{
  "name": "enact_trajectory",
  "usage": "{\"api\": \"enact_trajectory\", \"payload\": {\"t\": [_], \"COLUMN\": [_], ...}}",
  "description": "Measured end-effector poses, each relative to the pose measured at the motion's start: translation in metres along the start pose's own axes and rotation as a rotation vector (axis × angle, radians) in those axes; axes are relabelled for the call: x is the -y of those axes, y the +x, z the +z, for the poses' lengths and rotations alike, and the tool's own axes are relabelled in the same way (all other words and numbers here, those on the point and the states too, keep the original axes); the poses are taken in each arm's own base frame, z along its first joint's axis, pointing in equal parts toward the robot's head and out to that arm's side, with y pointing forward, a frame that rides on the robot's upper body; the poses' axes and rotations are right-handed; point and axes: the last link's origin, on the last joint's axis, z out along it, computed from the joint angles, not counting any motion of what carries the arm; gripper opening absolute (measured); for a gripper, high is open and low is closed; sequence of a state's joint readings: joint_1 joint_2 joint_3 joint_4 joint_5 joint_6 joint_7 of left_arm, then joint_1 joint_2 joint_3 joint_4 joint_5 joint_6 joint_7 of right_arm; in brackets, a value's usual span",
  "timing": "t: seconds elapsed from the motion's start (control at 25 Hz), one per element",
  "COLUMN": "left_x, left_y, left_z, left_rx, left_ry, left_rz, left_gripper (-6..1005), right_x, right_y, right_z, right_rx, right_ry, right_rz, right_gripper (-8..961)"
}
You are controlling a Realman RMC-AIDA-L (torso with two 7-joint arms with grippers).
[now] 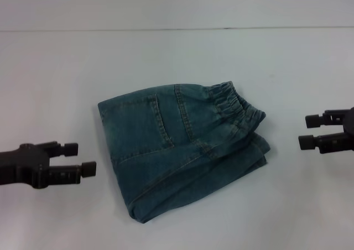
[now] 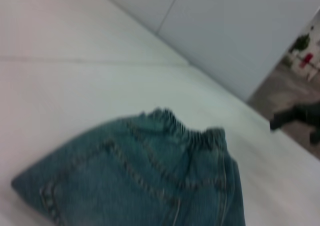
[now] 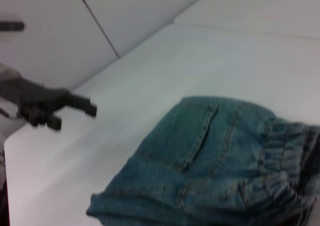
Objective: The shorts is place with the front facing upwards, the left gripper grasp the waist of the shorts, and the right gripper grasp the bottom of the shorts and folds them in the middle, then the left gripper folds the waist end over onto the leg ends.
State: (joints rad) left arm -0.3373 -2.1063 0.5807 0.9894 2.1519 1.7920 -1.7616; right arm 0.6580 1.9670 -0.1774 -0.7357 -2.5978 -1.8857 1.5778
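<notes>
The white table [image 1: 66,73] spreads across the whole head view and bears everything else. On it, about midway between the two arms, lie the shorts [image 1: 177,145], folded into a compact, roughly four-sided bundle of blue-green denim. The waist of the shorts [image 1: 235,109], a ruffled elastic band, sits on top at the bundle's far edge on the robot's right, while a stitched patch pocket [image 1: 149,120] faces up nearer the bundle's left edge. Lower layers of denim stick out from under the waistband on the right and along the near edge.

The left gripper [image 1: 83,159] hangs to the left of the shorts, near their left edge but not touching them, its arm reaching in level from the left. Its two fingers point toward the shorts and stand apart with nothing between them. The right wrist view shows it the same way, clear of the cloth beyond the shorts' pocket side.

The right gripper [image 1: 308,131] hangs to the right of the shorts, beyond the waistband and apart from it, its arm level too. Its fingers also point toward the shorts, spread and empty. In the left wrist view it appears only as a dark shape past the waistband.
</notes>
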Motion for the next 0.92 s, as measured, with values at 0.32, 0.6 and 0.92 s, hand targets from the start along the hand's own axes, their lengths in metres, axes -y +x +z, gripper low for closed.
{"api": "enact_trajectory", "payload": {"t": [0.32, 0.6, 0.92], "left_x": [-0.0001, -0.0025, -0.0040], "left_y": [-0.0045, -0.0061, -0.0059], "left_z": [0.0003, 0.0015, 0.0018], "left_rx": [0.026, 0.041, 0.045], "left_ry": [-0.002, -0.019, -0.030], "left_rz": [-0.023, -0.041, -0.051], "left_gripper": [919, 919, 919], "right_x": [-0.0006, -0.0005, -0.0009], "right_y": [-0.0080, -0.0093, -0.0079], "right_z": [-0.0003, -0.0003, -0.0001], "right_rx": [0.015, 0.007, -0.003], "right_ry": [-0.005, -0.005, -0.007], "right_rz": [-0.012, -0.012, -0.012], "right_gripper": [882, 882, 882]}}
